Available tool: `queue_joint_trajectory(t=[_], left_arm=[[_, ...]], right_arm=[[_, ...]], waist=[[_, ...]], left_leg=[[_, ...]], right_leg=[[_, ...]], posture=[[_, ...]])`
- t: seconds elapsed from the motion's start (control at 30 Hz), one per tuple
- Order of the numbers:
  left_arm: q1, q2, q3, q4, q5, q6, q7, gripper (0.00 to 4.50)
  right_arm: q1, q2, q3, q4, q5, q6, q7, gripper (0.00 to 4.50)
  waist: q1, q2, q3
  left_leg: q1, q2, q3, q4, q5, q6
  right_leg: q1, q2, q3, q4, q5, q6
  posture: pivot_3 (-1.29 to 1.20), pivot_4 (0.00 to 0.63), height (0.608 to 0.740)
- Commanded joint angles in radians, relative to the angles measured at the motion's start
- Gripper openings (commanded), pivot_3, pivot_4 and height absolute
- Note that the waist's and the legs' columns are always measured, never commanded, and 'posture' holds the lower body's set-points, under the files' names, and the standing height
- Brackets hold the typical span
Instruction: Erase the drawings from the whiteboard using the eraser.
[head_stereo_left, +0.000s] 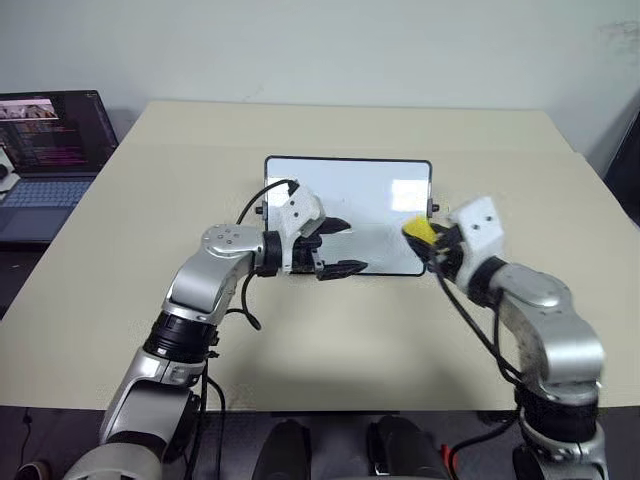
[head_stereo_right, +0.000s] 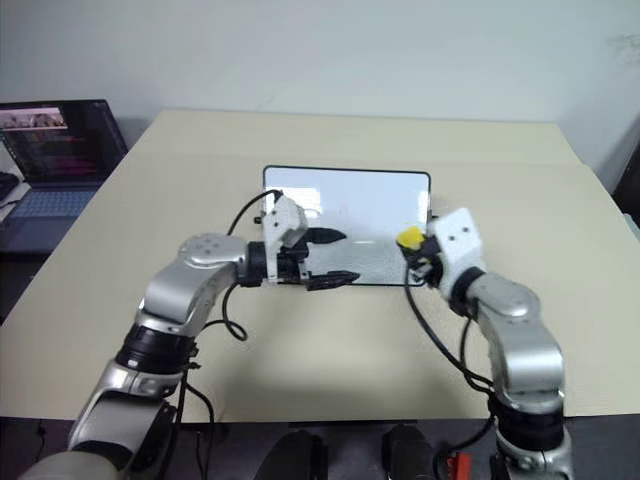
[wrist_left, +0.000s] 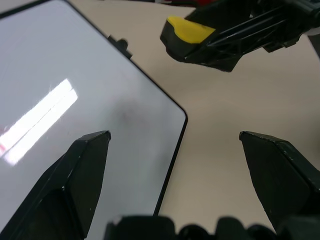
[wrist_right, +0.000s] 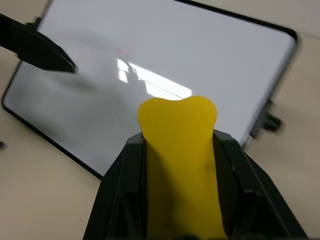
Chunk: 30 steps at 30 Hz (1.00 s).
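The right gripper has its jaws clamped on the eraser, the yellow block sticking out past the fingertips with its dark underside seen from the left wrist view; it is held in the air just at the right short side of the whiteboard, over that edge rather than pressed flat on the surface. The left gripper has its jaws spread wide with nothing between them: one finger lies above the white surface and the other reaches beyond the near long edge, over the bench, so the jaws straddle that edge. The whiteboard lies flat in the middle of the bench, long sides across, its glossy face carrying bright light reflections. A faint reddish trace near the board's middle may be what is left of the drawings, though it is too pale to tell for sure. A small black knob juts from the right short side. A laptop with its screen lit stands off the bench's far left corner.
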Motion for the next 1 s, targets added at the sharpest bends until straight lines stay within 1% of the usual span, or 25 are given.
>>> queue_joint_trajectory(t=[0.03,0.17,0.33,0.43,0.57,0.77,0.83,0.9,1.0], left_arm=[[-0.038,-0.032,-0.042,0.016,0.017,-0.054,-0.019,4.5],[-0.065,-0.075,-0.089,0.063,0.048,-0.108,-0.038,4.5],[-0.089,-0.116,-0.135,0.114,0.09,-0.167,-0.049,4.5],[-0.106,-0.135,-0.148,0.152,0.12,-0.196,-0.034,4.5],[-0.124,-0.168,-0.148,0.183,0.144,-0.216,-0.008,4.5],[-0.122,-0.196,-0.145,0.188,0.163,-0.214,0.01,4.5],[-0.117,-0.2,-0.14,0.184,0.165,-0.211,0.022,4.5],[-0.112,-0.201,-0.137,0.18,0.165,-0.209,0.028,4.5],[-0.102,-0.191,-0.135,0.176,0.165,-0.21,0.034,4.5]], right_arm=[[0.064,0.043,-0.13,-0.064,0.075,0.046,-0.038,1.35],[0.119,0.033,-0.178,0.039,0.064,-0.006,-0.11,1.35],[0.083,-0.014,-0.171,0.207,0.047,-0.105,-0.188,1.35],[0.06,-0.058,-0.14,0.296,0.035,-0.152,-0.208,1.35],[0.033,-0.093,-0.106,0.365,0.041,-0.195,-0.209,1.35],[0.015,-0.115,-0.089,0.437,0.052,-0.227,-0.218,1.35],[-0.001,-0.105,-0.104,0.463,0.067,-0.236,-0.229,2.1],[-0.012,-0.108,-0.106,0.481,0.073,-0.246,-0.236,2.66],[-0.019,-0.116,-0.107,0.499,0.086,-0.258,-0.241,3.73]], waist=[[0.0,0.0,0.0],[-0.008,0.0,0.0],[-0.015,0.0,0.0],[-0.015,0.001,0.0],[-0.013,0.001,0.0],[-0.013,0.001,0.0],[-0.013,0.001,0.0],[-0.013,0.001,0.0],[-0.013,0.001,0.0]], left_leg=[[0.0,0.0,0.0,0.0,0.0,0.0],[0.001,0.0,0.0,0.0,0.0,0.0],[0.001,-0.001,0.002,0.0,0.0,0.0],[0.001,-0.001,0.001,-0.001,0.0,0.0],[0.0,-0.001,0.001,-0.001,0.0,0.0],[0.0,-0.001,0.002,-0.001,0.0,0.0],[0.0,-0.001,0.001,-0.001,0.0,0.0],[0.0,-0.001,0.001,-0.001,0.0,0.0],[0.0,0.0,0.002,-0.001,0.0,0.0]], right_leg=[[0.0,0.0,0.0,0.0,0.0,0.0],[0.0,0.001,0.001,0.001,0.0,0.0],[0.0,0.002,0.001,0.001,0.0,0.0],[0.0,0.003,0.001,0.0,0.0,0.0],[0.0,0.003,0.001,0.0,0.0,0.0],[0.0,0.003,0.002,0.0,0.0,0.0],[0.0,0.003,0.001,0.0,0.0,0.0],[0.0,0.003,0.002,0.0,0.0,0.0],[0.0,0.003,0.002,0.0,0.0,0.0]], posture=[[0.0,0.15,0.74],[0.0,0.15,0.74],[0.0,0.15,0.74],[0.0,0.15,0.74],[0.0,0.15,0.74],[0.0,0.15,0.74],[0.0,0.15,0.74],[0.0,0.15,0.74],[0.0,0.15,0.74]])
